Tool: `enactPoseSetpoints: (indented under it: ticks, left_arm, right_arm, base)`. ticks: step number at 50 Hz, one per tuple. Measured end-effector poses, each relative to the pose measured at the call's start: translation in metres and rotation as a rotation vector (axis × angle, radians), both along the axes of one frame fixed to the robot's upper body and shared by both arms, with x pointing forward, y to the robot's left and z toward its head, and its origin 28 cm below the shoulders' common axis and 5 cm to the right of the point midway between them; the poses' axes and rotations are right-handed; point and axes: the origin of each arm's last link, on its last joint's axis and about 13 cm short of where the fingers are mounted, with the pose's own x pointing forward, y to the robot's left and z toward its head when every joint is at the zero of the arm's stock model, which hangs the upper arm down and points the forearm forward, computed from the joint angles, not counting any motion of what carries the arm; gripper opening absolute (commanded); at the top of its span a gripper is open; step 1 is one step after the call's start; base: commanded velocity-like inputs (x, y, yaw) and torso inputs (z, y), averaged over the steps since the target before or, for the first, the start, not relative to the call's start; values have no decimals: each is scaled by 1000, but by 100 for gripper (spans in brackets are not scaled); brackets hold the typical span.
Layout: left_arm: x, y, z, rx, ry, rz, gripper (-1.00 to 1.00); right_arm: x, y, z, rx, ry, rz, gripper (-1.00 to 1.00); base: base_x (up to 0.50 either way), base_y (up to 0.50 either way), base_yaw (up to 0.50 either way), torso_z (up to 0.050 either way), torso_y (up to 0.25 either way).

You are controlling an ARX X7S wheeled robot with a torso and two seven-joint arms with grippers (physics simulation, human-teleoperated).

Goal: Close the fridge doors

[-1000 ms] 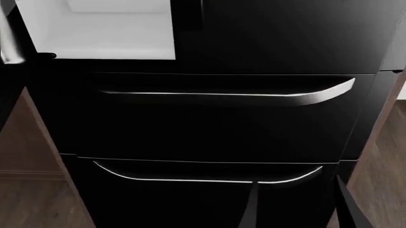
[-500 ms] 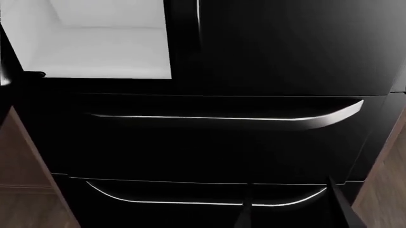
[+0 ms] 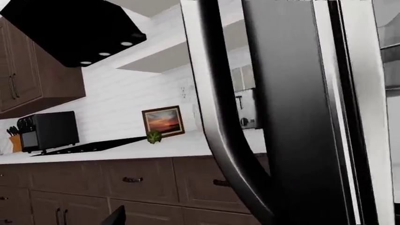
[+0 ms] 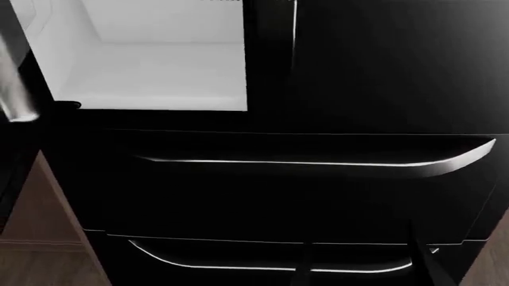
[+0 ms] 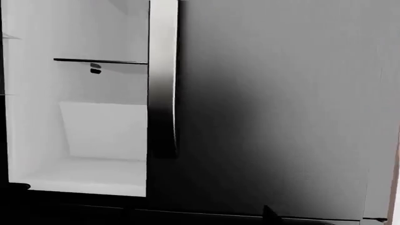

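**Left fridge door open, right door shut**

In the head view, the fridge's white-lined upper compartment (image 4: 159,65) is exposed on the left side, while the right door (image 4: 390,59) is seen flat and closed beside it. The left door (image 4: 12,71) is swung outward and only its edge is caught at the far left of that view. Below the compartment, two wide drawers are stacked: the upper drawer (image 4: 302,190) with its horizontal curved handle (image 4: 318,164), and the lower drawer (image 4: 263,256) beneath it. Both drawers are seen shut.

In the left wrist view, the open left door (image 3: 293,117) is shown very close, with its long curved handle (image 3: 218,117) running down in front of it. Behind it, a white countertop (image 3: 144,150) over brown cabinets is seen, carrying a framed picture (image 3: 163,121) and a black microwave (image 3: 50,131); a black range hood (image 3: 69,28) hangs above.

In the right wrist view, the closed right door (image 5: 281,108) fills most of the frame, its vertical handle (image 5: 162,79) lying along the edge next to the open white interior (image 5: 81,117), where a thin shelf (image 5: 100,61) is visible.

Neither gripper is shown clearly in any view, so whether either is wide or narrow cannot be told.
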Motion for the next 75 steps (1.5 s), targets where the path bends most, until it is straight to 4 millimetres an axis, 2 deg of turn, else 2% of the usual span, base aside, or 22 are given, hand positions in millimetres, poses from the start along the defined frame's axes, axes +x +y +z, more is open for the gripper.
enactPoseSetpoints:
  ticks: [15, 58, 65, 75]
  left_arm:
    - [-1, 1, -1, -5, -1, 1, 100]
    - [-1, 1, 2, -14, -9, 13, 100]
    - [1, 14, 7, -48, -17, 102, 100]
    - [4, 58, 37, -94, -36, 292, 100]
  right_arm:
    - [-1, 0, 1, -2, -1, 3, 100]
    - [-5, -1, 2, -3, -12, 1, 100]
    - [-6, -2, 2, -4, -18, 4, 100]
    - [-7, -4, 0, -1, -20, 5, 100]
  base:
    - [0, 474, 0, 0, 0]
    - [128, 1, 0, 0, 0]
    - [0, 0, 0, 0, 0]
    - [0, 0, 0, 0, 0]
